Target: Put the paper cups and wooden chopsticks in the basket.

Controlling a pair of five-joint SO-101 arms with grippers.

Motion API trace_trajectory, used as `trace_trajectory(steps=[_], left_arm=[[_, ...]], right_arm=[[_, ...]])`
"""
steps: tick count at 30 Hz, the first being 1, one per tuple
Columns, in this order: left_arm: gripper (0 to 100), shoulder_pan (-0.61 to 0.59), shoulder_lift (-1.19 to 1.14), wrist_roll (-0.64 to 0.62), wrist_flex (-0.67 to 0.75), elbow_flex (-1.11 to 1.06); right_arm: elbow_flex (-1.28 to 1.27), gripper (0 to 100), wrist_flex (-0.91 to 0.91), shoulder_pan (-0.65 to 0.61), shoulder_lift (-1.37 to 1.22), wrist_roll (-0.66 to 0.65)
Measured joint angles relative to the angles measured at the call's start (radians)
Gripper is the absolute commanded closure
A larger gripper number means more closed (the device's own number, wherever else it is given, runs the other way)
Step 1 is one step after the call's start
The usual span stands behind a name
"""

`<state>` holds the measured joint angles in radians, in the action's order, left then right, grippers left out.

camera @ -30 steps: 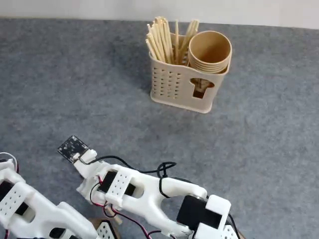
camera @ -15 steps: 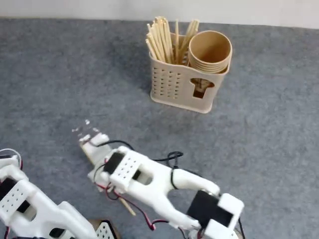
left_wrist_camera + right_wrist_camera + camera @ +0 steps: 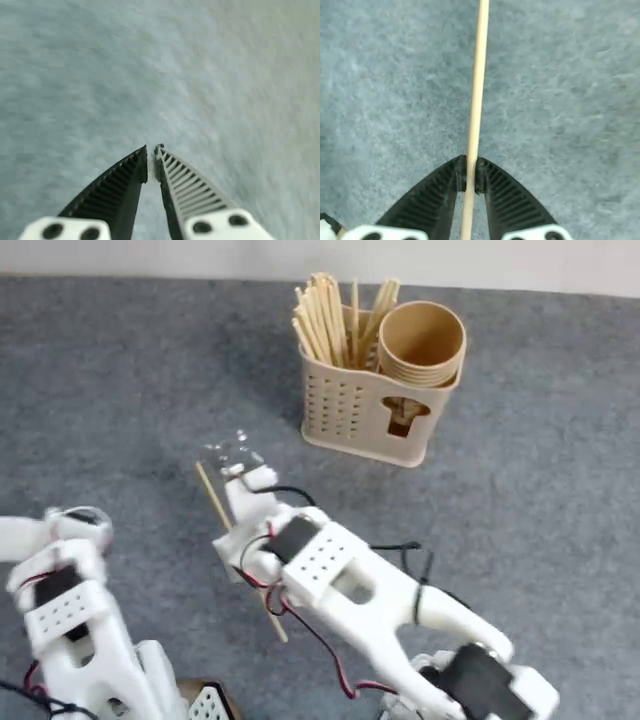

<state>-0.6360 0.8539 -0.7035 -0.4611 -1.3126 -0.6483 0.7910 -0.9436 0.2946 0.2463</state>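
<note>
A cream basket (image 3: 375,415) stands at the back of the grey carpet, with several wooden chopsticks (image 3: 330,315) in one compartment and stacked paper cups (image 3: 422,345) in the other. My right gripper (image 3: 471,175) is shut on a single wooden chopstick (image 3: 477,85), which runs straight out past the fingertips. In the high view that chopstick (image 3: 214,495) pokes out at a slant beside the right arm (image 3: 320,565), left of and in front of the basket. My left gripper (image 3: 151,162) is shut with nothing in it, above bare carpet at the near left.
The left arm's white body (image 3: 70,610) stands at the near left edge. Open grey carpet (image 3: 520,500) spreads to the right of the basket and between the arms and the basket.
The right arm has swung up and toward the basket, carrying the chopstick with it. The left arm has shifted at the near left.
</note>
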Motion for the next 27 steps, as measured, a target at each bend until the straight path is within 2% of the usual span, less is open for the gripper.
trace_trajectory(steps=[4, 6, 14, 19, 24, 27], left_arm=[[96, 0.124, 0.0, 0.026, 0.0, 0.0], [99, 0.163, 0.0, 0.028, 0.0, -0.003], [100, 0.244, 0.077, 0.101, 0.0, -0.08], [100, 0.293, 0.315, 0.11, 0.0, -0.215], [100, 0.305, 0.623, 0.172, -0.002, -0.364], [100, 0.334, 0.796, 0.181, -0.044, -0.367]], right_arm=[[-0.055, 99.4, 0.0, 0.025, 0.135, 0.0], [-0.081, 99.4, 0.0, 0.038, 0.201, 0.0], [-0.12, 99.4, 0.0, 0.118, 0.391, 0.0], [-0.12, 99.4, 0.0, 0.178, 0.451, 0.0], [-0.12, 99.4, 0.0, 0.212, 0.519, 0.0], [-0.12, 99.4, 0.0, 0.212, 0.568, 0.0]])
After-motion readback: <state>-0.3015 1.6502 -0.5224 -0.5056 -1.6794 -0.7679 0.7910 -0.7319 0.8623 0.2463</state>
